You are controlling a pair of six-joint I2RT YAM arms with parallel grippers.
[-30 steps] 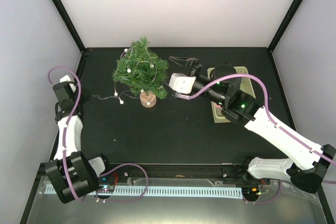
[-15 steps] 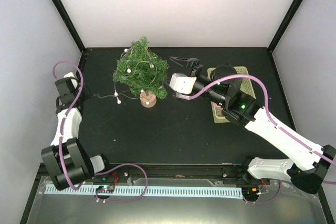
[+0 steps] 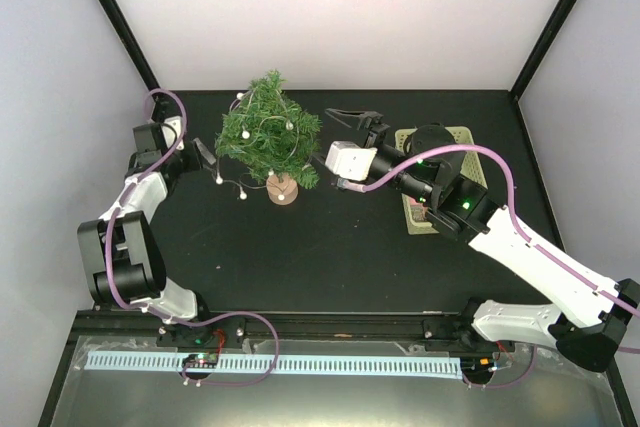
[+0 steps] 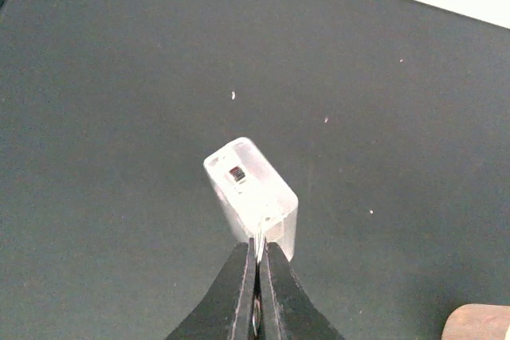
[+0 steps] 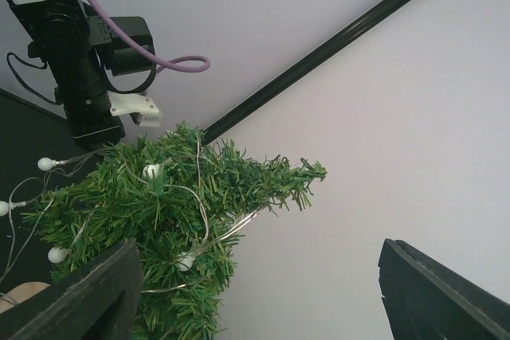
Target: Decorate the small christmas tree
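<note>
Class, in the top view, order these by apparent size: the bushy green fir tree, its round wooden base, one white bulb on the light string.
Largest: bushy dark green fir tree.
Then its round light-wood disc base.
Smallest: white bulb.

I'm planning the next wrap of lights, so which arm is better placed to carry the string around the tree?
Left. Its gripper is shut on the wire of the light string beside the tree, the clear box hanging from it. The right gripper is open and empty.
</note>
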